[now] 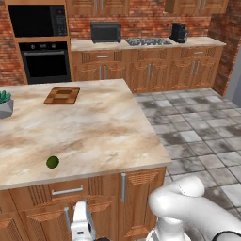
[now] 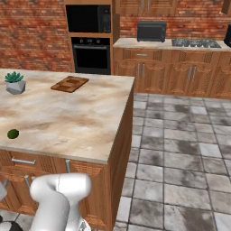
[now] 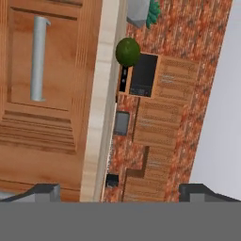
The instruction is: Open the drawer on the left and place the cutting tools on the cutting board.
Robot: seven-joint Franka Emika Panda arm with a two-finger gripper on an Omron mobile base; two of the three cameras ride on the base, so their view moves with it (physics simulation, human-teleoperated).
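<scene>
With fingers spread wide and holding nothing, the gripper is hanging beside the drawer handle (apparently off-centre), risking a missed grasp.

Even flat light, soft low-resolution render, no glare.

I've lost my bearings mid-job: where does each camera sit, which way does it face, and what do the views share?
Left base view: behind the arm's left, facing forward over the island counter; white arm at lower right, gripper low before the drawer.
Right base view: behind the arm's right, same island; arm at lower left.
Hand view: on the hand, rolled sideways, facing the drawer front; dark fingers at bottom.
All show the green fruit; both base views show the cutting board.
</scene>
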